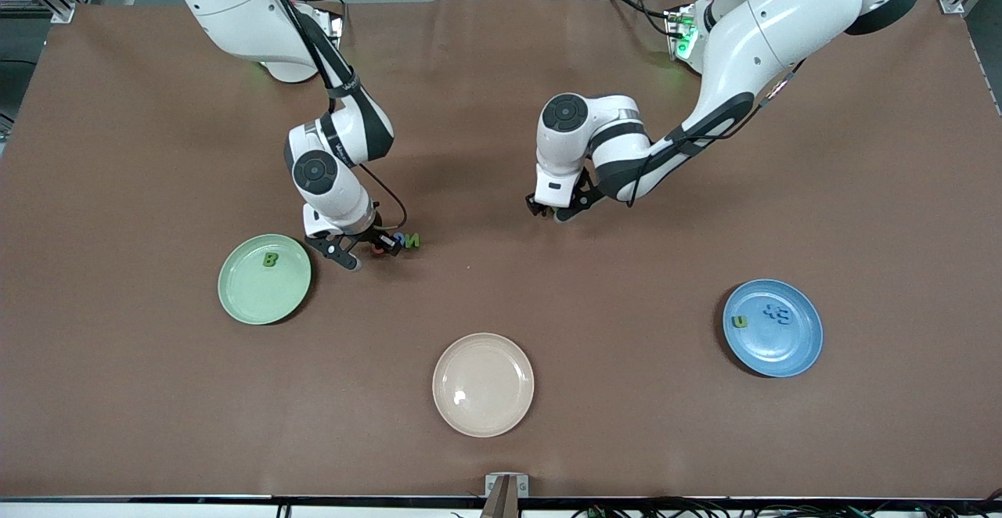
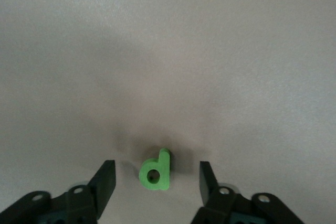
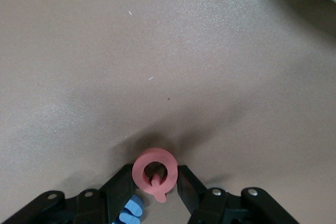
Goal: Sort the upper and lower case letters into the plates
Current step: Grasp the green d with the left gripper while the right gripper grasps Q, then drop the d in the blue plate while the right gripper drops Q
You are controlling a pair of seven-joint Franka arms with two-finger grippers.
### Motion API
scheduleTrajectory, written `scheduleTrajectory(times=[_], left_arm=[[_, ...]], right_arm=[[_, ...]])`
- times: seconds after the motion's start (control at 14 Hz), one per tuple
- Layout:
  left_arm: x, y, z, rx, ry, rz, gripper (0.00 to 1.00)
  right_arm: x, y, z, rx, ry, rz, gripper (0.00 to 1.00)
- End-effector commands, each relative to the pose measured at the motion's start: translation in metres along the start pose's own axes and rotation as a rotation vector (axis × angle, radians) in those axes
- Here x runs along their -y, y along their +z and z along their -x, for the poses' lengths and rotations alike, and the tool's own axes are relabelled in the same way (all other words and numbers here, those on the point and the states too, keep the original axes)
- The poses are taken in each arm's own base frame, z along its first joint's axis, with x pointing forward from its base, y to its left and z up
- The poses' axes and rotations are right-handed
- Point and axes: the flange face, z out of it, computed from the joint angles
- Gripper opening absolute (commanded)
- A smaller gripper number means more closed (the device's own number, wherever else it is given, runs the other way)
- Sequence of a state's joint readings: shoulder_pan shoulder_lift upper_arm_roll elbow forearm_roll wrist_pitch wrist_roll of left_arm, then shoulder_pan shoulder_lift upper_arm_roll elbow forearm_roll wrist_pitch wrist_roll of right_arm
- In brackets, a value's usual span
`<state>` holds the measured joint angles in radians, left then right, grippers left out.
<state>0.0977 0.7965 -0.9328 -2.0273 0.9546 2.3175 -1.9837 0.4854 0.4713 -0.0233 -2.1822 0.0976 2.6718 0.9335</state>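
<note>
Plates on brown bench (image 1: pixel 704 424): mint green plate (image 1: pixel 254 299) at 9 o'clock holds green B (image 1: pixel 270 260); blue plate (image 1: pixel 791 346) at 4 o'clock holds yellow-green u (image 1: pixel 740 321) and a blue letter (image 1: pixel 778 314); cream plate (image 1: pixel 483 384) at 6 o'clock. Right end effector (image 3: pixel 155 182), beside the green plate, pinches pink Q (image 3: pixel 154 171). Left end effector (image 2: pixel 156 182), mid-bench, stands wide apart around green d (image 2: pixel 156 170).

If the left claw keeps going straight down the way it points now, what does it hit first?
Most likely the small green letter: it lies on the table between the open fingers of the left claw. The fingers would probably straddle it and reach the tabletop, though the height left is unclear.
</note>
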Motion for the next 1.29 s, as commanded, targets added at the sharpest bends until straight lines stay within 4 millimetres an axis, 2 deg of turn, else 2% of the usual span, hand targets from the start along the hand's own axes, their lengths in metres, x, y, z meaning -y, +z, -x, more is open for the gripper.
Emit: scheduleTrajectory(times=[0.0,0.14,0.29,0.43,0.57,0.79,0.93,1.0,1.07,1.14,1.21], left_arm=[[0.004,0.001,0.000,-0.009,-0.002,0.020,0.64],[0.005,0.003,0.001,-0.008,0.000,0.017,0.57],[0.003,0.005,0.002,-0.002,-0.001,0.019,0.52],[0.003,0.007,0.003,0.009,-0.003,0.021,0.52],[0.003,0.009,0.003,0.012,-0.003,0.018,0.50],[0.003,0.011,0.003,0.017,-0.013,0.016,0.40],[0.003,0.009,0.000,0.014,-0.019,0.019,0.22],[0.002,0.008,-0.002,0.011,-0.030,0.021,0.13],[0.002,0.005,-0.008,0.003,-0.042,0.024,0.05],[0.002,0.001,-0.016,-0.007,-0.048,0.028,0.02],[-0.001,-0.010,-0.035,-0.040,-0.067,0.034,0.02]], right_arm=[[-0.013,0.002,-0.006,0.000,-0.001,0.014,0.00],[-0.017,-0.010,-0.021,-0.010,-0.017,-0.002,0.00],[-0.027,-0.037,-0.054,0.024,-0.054,0.024,0.00],[-0.040,-0.069,-0.087,0.072,-0.066,0.055,0.00],[-0.055,-0.091,-0.116,0.091,-0.095,0.057,0.00],[-0.088,-0.094,-0.148,0.094,-0.137,0.047,0.00],[-0.114,-0.090,-0.169,0.091,-0.147,0.040,0.00],[-0.121,-0.088,-0.173,0.085,-0.154,0.035,0.00],[-0.127,-0.083,-0.177,0.081,-0.152,0.033,0.00],[-0.130,-0.073,-0.179,0.076,-0.149,0.032,0.00],[-0.131,-0.065,-0.178,0.072,-0.147,0.031,0.00]])
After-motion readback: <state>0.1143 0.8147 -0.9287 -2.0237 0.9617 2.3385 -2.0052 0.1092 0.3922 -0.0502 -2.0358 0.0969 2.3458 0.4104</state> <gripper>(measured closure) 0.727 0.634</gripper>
